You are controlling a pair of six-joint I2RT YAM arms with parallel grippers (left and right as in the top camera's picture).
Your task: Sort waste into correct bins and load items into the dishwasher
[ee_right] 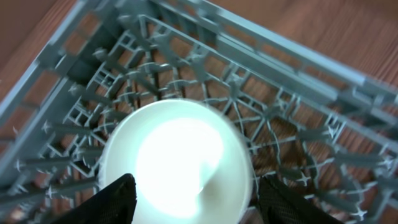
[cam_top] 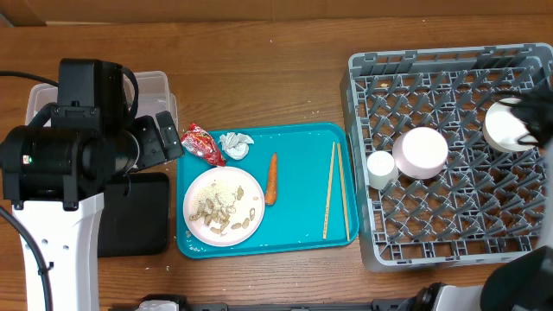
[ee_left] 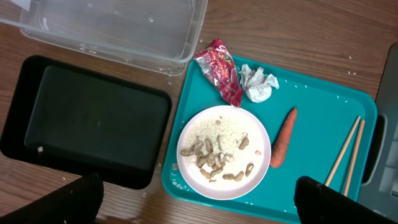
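Note:
A white plate (cam_top: pixel 223 206) with beige and white food scraps (ee_left: pixel 214 155) sits on the teal tray (cam_top: pixel 302 226). Beside it lie the orange carrot (cam_top: pixel 271 179), the chopsticks (cam_top: pixel 335 190), the red wrapper (cam_top: pixel 202 143) and the white tissue (cam_top: pixel 236 144). My left gripper (ee_left: pixel 202 202) is open and empty, high above the table, to the back left of the plate. The grey dish rack (cam_top: pixel 432 59) holds a cup (cam_top: pixel 381 167), an upturned bowl (cam_top: pixel 421 152) and a second bowl (ee_right: pixel 177 155). My right gripper (ee_right: pixel 199 202) is open, one finger on each side of that bowl.
The clear tub (ee_left: pixel 112 28) and the black tray (ee_left: pixel 93 118) lie left of the teal tray, partly under my left arm (cam_top: pixel 78 147) in the overhead view. Bare wooden table runs along the back.

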